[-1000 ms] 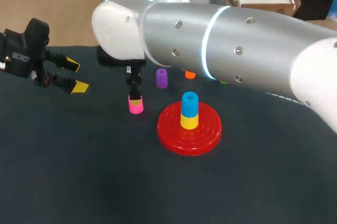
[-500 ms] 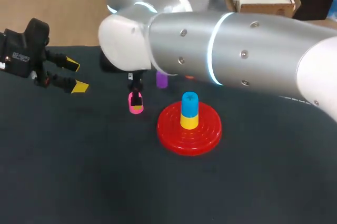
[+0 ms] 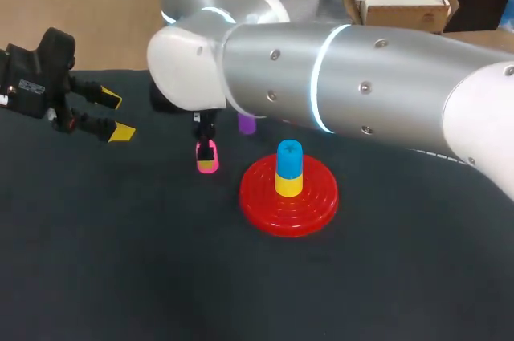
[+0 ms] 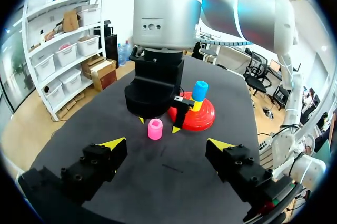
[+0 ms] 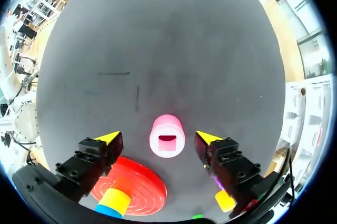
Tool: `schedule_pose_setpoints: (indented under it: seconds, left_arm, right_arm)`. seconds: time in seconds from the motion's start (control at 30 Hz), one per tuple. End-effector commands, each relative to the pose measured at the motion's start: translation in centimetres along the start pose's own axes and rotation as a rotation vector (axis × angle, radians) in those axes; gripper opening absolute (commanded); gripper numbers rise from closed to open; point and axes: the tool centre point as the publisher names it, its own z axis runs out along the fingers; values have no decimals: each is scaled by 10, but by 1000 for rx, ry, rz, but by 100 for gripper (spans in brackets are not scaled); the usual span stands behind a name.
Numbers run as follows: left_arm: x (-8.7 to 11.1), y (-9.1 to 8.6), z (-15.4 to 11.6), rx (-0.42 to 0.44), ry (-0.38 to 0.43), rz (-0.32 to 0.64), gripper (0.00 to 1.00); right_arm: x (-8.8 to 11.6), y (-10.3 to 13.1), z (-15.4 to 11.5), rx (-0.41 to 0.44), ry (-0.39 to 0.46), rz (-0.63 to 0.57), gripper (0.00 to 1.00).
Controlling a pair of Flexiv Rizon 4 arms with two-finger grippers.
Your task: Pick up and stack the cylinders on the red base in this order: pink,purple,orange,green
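At the far left of the bench, the left claw is hovering with its yellow-tipped fingers spread apart and holding nothing. From its own wrist view, the left claw is facing the pink cylinder from well back.

Further right, the pink cylinder is standing upright on the dark surface, just left of the red base. The right arm is reaching across from the right side, and the right claw is hanging directly over that cylinder. In the right wrist view, the pink cylinder is sitting between the fingers of the right claw, with a gap showing on each side, so the claw is open around it and not gripping.

Behind, the purple cylinder is peeking out from under the arm. On the red base, a yellow and blue post is standing at the centre.
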Motion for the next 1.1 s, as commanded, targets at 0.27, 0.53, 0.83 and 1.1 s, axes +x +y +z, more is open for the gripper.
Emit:
schedule_pose_setpoints:
  seconds: [0.27,0.53,0.83,1.1]
  left_arm:
    - [2,1,0,0,-3,3,100]
    - [2,1,0,0,-3,3,100]
    - [2,1,0,0,-3,3,100]
    - [2,1,0,0,-3,3,100]
  right_arm:
    - [1,-8,0,2,2,5,63]
    - [1,-9,2,28,20,7,2]
    - [7,-10,-24,86,-20,27,0]
    - [49,3,-84,92,-42,64,0]
